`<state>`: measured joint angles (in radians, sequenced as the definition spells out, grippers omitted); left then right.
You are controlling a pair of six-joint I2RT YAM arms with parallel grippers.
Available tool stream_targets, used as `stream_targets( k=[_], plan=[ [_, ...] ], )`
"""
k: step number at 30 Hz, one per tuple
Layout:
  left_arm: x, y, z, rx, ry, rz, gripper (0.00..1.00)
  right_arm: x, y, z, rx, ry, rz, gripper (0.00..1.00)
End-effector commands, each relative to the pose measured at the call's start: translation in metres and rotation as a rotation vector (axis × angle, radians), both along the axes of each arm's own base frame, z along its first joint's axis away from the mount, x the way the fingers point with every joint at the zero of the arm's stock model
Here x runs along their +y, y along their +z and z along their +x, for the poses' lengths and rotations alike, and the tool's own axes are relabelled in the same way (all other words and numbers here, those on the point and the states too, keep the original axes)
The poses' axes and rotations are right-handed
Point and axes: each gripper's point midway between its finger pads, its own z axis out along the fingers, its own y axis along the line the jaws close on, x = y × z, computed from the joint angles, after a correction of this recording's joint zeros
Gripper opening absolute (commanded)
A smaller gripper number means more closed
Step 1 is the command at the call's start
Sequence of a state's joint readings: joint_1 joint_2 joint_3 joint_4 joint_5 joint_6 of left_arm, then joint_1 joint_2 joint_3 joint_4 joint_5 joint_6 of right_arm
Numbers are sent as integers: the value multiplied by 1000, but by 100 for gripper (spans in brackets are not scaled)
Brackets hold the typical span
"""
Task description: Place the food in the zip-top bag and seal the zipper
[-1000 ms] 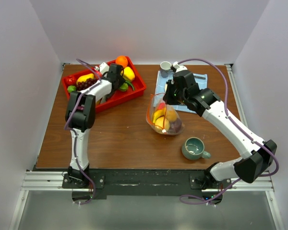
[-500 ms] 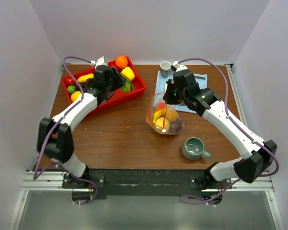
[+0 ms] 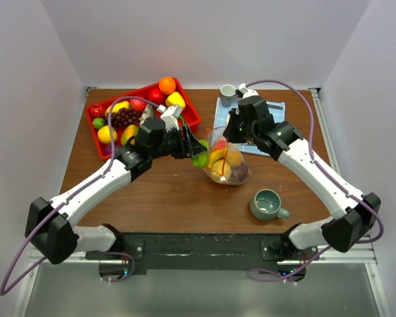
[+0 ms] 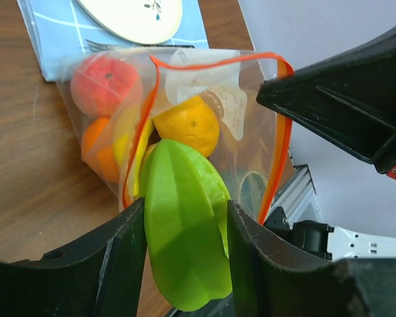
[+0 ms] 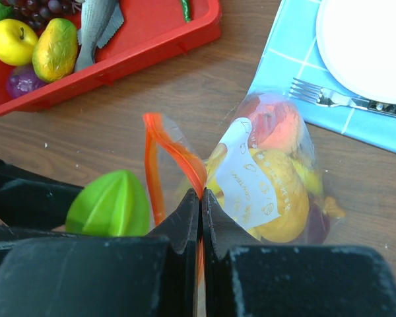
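Top view, step: a green ridged fruit (image 3: 199, 157) is being brought to the zip-top bag (image 3: 232, 168). The task is judged part-done, since more food (image 3: 125, 119) is seen in the red tray (image 3: 193, 119) and the bag is unsealed.
Top view, left pincer (image 3: 194, 152): closed round the green fruit, which is held just beside the bag mouth, above the counter (image 3: 158, 191).
Top view, right pincer (image 3: 231, 134): set on the far end of the bag rim, which is lifted.
Left wrist view, fruit axis: the long axis is laid along the fingers and the leading tip is pointed into the opening. Both flanks are gripped.
Left wrist view, zipper (image 4: 281, 152): the orange-red strip is spread into a loop. Orange, peach-red and yellow pieces are seen inside.
Right wrist view, grip: the jaws are shut tight on the strip, with no gap seen.
Right wrist view, bag: the mouth is faced toward the green fruit and the filled body is lying away from it.
Handling: the fruit is best pushed tip-first past both strips before release. The nearer strip should not be dragged inward. The rim should be held up throughout.
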<state>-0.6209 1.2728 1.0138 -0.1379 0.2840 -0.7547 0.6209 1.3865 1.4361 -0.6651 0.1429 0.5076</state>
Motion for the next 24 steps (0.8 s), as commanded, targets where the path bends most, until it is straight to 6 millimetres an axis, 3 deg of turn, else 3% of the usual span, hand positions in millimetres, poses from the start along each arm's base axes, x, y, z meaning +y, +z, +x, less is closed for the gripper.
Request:
stream_targets(
  k=[1,7,11,16,19,20,24],
  plan=[
    [-17,6,-15,23,-50,-59,15,2,24,1,-67,-16,71,0],
    [-39,5,0,66,-65,-86,16,-1,27,-8,-65,-8,86,0],
    [-50,3,11,111,-51,-104,26,-3,31,-16,-65,0,106,0],
    [-59,6,25,132,-21,-134,48,0,24,-22,-44,14,133,0],
    [-64,7,28,145,-17,-145,66,-1,20,-24,-38,12,132,0],
    [-64,7,29,144,-16,-146,77,-3,21,-24,-43,5,131,0],
    [-67,9,22,139,-58,-148,89,-5,23,-22,-48,-2,108,0]
  ],
)
